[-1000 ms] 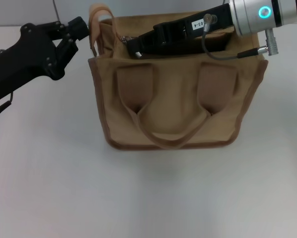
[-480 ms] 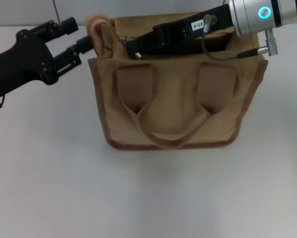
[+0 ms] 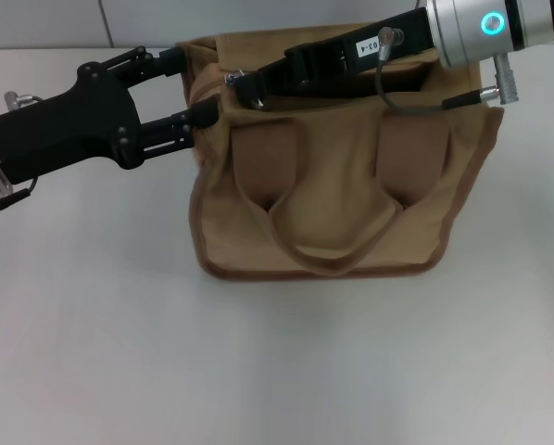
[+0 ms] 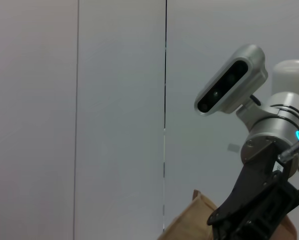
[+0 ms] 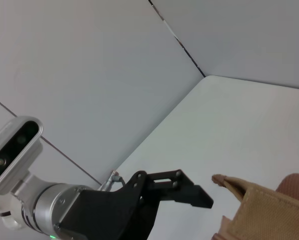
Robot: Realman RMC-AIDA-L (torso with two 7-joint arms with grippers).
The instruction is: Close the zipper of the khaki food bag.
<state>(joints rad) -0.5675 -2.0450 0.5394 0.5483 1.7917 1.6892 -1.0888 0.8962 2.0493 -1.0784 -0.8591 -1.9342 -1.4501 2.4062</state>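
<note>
The khaki food bag [image 3: 333,199] stands upright in the middle of the head view, handles folded down its front. Its zipper [image 3: 232,79] shows only as a small silver pull tab at the top's left end. My right gripper [image 3: 245,89] lies across the bag's top from the right, its narrow black tip shut at that tab. My left gripper [image 3: 190,85] is open, one finger behind and one in front of the bag's upper left corner. The right wrist view shows the left gripper [image 5: 189,187] beside the bag's corner [image 5: 262,210]. The side loop is hidden.
The bag rests on a plain white table [image 3: 277,371] with a light wall behind it. The left wrist view shows the right arm's wrist camera [image 4: 232,80] above a corner of the bag [image 4: 192,222].
My left gripper has opened and moved right until its fingers straddle the bag's upper left corner. The bag's left side has shifted right. The right gripper has stayed put.
</note>
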